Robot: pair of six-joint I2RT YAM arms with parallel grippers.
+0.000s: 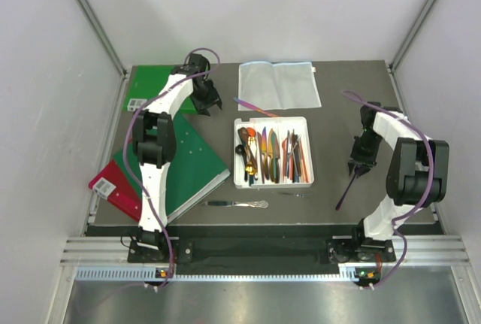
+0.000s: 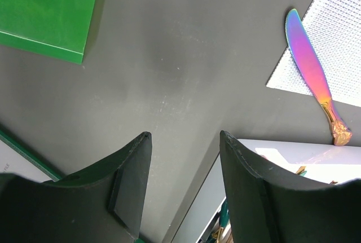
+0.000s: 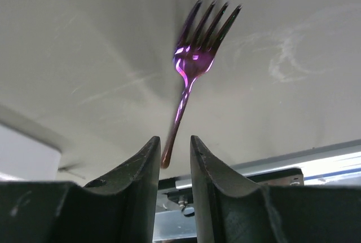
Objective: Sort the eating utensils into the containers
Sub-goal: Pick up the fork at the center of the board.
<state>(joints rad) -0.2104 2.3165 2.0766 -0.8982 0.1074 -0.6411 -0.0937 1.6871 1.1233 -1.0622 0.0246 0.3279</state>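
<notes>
The white tray in the table's middle holds several utensils in gold, orange, teal and black. My right gripper stands right of it, its jaws a narrow gap apart. The handle end of a purple fork sits between the fingertips, touching only the left one and not clamped. The fork slants toward the near edge. My left gripper is open and empty over bare table left of the tray's far corner. An iridescent knife lies partly on a pouch. A silver knife lies in front of the tray.
A clear mesh pouch lies behind the tray and shows in the left wrist view. Green books and a red one cover the left side. A green book corner is near my left gripper.
</notes>
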